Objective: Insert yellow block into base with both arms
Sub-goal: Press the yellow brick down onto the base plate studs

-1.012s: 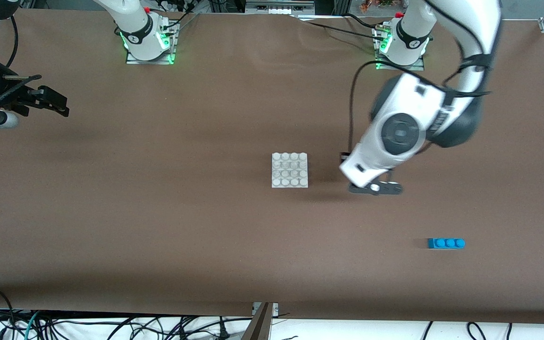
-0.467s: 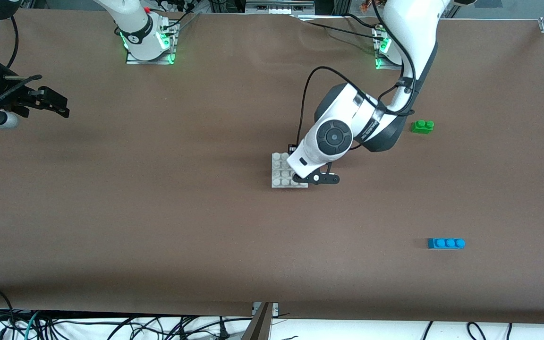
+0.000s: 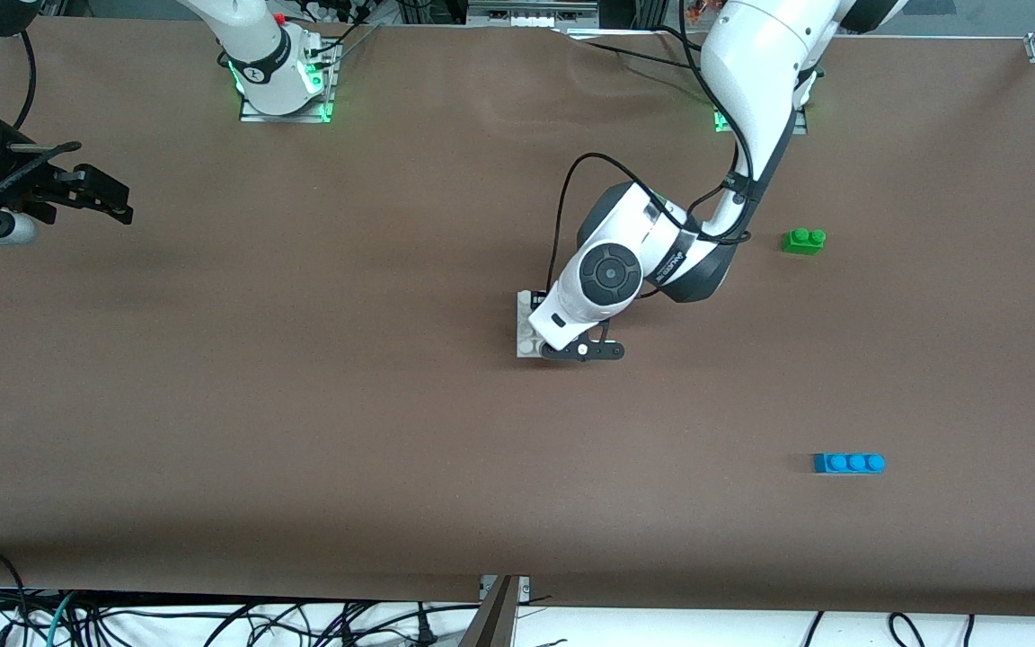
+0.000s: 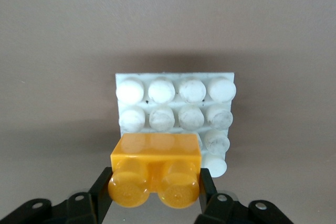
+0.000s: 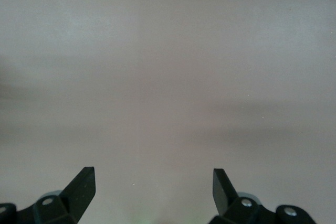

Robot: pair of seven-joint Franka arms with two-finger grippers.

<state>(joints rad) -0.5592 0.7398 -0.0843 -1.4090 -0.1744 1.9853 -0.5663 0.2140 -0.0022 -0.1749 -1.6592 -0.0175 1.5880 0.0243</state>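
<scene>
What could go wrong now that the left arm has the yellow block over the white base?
1. The left pincer grips the yellow block over only one edge of the base; it could seat off the studs.
2. Nothing holds the base: the right pincer hangs open at the right arm's end of the table, so pressing may slide or tip it.
3. The left wrist hides the base in the front view, so alignment is hard to check.

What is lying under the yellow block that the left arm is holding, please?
The white studded base sits under the yellow block, which the left gripper holds over its edge. The studs directly beneath the block are covered.
</scene>
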